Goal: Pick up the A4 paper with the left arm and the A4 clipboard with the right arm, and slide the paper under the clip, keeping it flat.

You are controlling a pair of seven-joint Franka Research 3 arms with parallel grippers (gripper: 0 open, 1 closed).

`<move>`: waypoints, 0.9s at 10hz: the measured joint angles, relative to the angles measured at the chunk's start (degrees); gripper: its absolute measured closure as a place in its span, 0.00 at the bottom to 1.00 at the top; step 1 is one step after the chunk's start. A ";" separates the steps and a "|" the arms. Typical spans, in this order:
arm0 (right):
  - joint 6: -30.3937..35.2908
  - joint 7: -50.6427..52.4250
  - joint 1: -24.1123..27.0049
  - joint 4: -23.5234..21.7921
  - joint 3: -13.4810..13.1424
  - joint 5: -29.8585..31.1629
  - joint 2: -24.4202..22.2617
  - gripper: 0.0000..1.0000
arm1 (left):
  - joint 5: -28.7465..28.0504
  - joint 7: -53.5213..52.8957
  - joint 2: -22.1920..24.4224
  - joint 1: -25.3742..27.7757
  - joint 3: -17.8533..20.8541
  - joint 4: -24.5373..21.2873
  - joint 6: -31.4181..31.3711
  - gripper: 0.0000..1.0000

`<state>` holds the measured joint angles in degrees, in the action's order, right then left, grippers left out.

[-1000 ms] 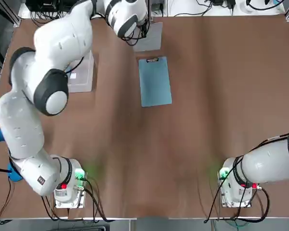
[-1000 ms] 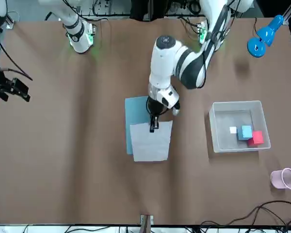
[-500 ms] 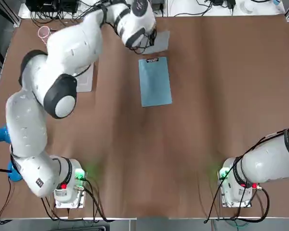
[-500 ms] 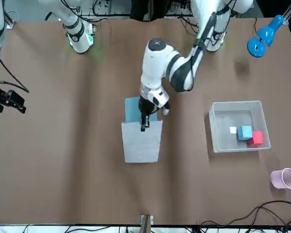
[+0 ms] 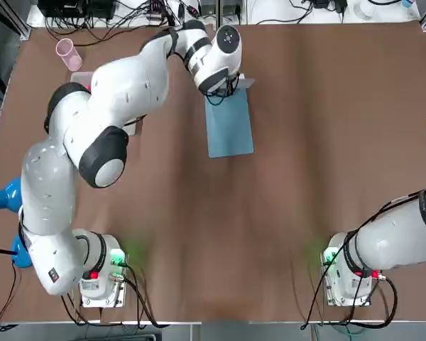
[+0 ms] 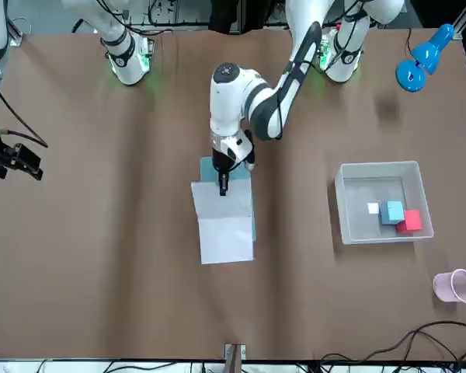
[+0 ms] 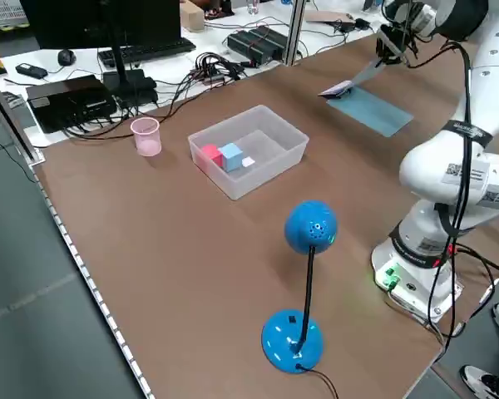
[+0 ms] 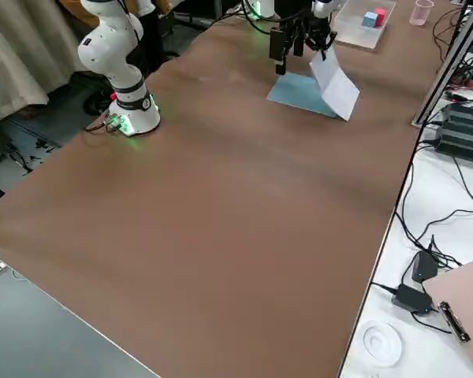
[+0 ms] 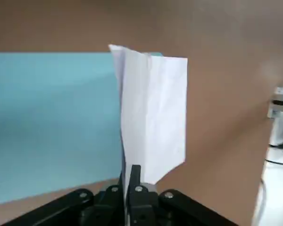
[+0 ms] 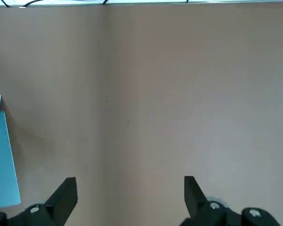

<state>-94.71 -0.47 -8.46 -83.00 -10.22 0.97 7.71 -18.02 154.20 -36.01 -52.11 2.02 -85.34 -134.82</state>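
Paper pinched in my left gripper, clipboard flat below

Taking the table from my left to my right, I have a blue lamp at the edge, then a pink cup standing upright. Next comes a clear plastic bin with a blue cube, a red cube and a small white piece inside.

My left gripper is over the far end of the clipboard, its fingers closed on the A4 paper near one edge. The sheet is bent and tilted upward, partly above the board and reaching past its far end, away from my bases. The clipboard lies flat on the brown table; its clip is hidden from me, so I cannot tell how the sheet sits against it.

Out to my right, well apart from the board, my right gripper hangs above the table with its fingers spread and nothing between them.
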 joint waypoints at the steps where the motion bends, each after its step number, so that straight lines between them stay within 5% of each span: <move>1: 0.39 0.00 0.01 0.00 -0.01 0.00 0.00 0.00 | 1.92 0.62 0.00 -0.91 0.00 -0.26 1.57 0.99; 9: 2.09 0.19 1.38 0.01 0.10 0.00 0.02 0.00 | 10.83 1.10 0.89 -7.04 -0.05 -4.78 2.01 0.99</move>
<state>-92.61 -0.29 -7.08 -82.99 -10.11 0.97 7.73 -7.19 155.30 -35.13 -59.15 1.97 -90.12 -132.80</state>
